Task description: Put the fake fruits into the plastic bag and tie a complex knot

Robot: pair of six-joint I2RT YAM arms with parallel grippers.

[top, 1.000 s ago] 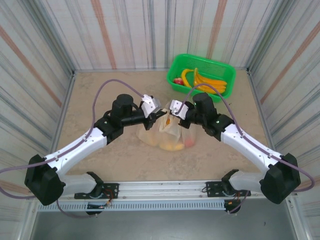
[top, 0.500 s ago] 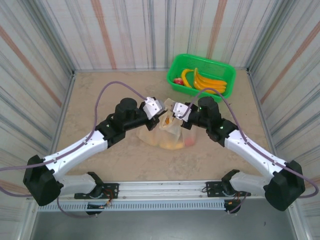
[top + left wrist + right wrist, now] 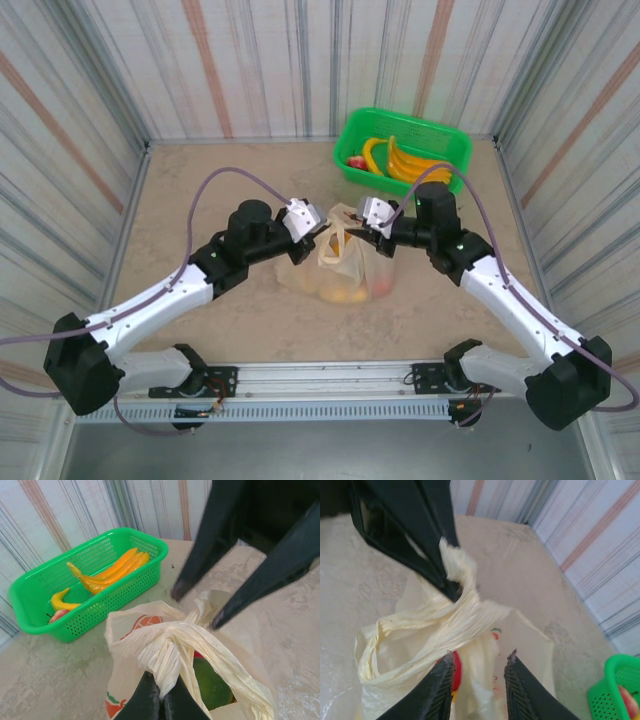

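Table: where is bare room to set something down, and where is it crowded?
Free: the far-left table corner by the wall; the near strip between plastic bag and arm bases. Crowded: the middle, where left hand and right hand meet at the bag; far right, the green basket.

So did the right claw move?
Yes. The right claw slid a little right, toward the basket's side of the table.
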